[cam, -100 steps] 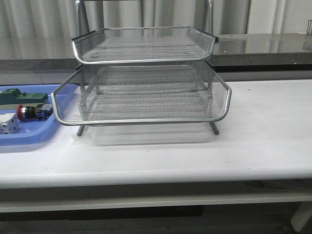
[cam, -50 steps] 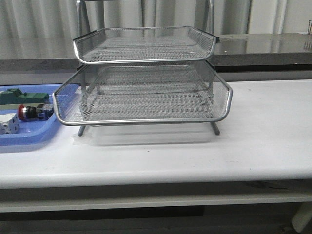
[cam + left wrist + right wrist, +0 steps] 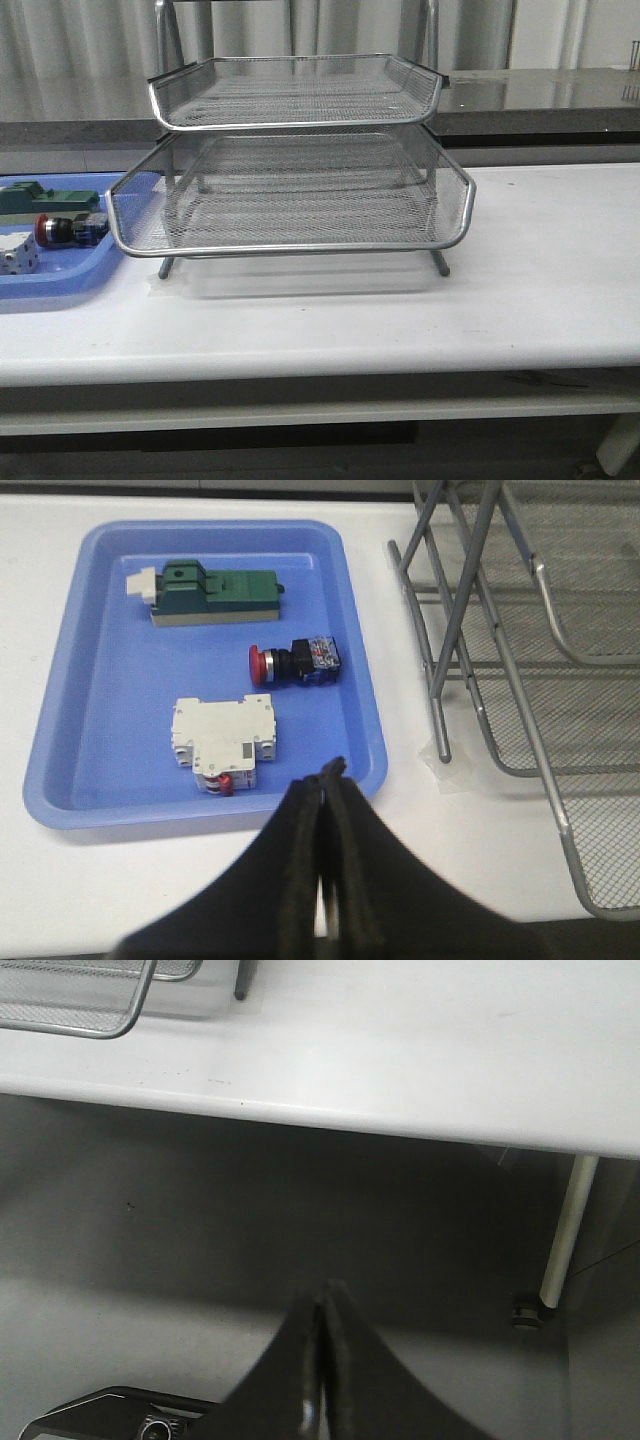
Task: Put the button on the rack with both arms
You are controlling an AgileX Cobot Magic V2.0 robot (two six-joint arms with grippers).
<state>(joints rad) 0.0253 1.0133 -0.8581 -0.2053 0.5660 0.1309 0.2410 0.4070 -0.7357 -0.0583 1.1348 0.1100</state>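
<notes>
Button (image 3: 293, 661) placement has not begun, by the look of it: both arms sit back and neither has hold of anything. Nearest in the left wrist view, the left gripper (image 3: 325, 780) has its jaws pressed together, empty, poised over the near rim of the blue tray (image 3: 60, 730). The right gripper (image 3: 322, 1310) is likewise clenched on nothing and hangs off the front edge of the worktop (image 3: 420, 1040), with floor under it, well apart from everything.

Inside the blue tray, closest to the left jaws, lies a white breaker (image 3: 222, 742). Just beyond it the button rests on its side, red head pointing away from the rack (image 3: 300, 170), apart from its neighbours. Farther still is a green block (image 3: 212, 593).

Reaching the button probably means passing beside the breaker, which lies off to the left of the jaws. The rack stands just beside the tray, its wide lower tier (image 3: 290, 215) overhanging the tray's edge in the front view.
</notes>
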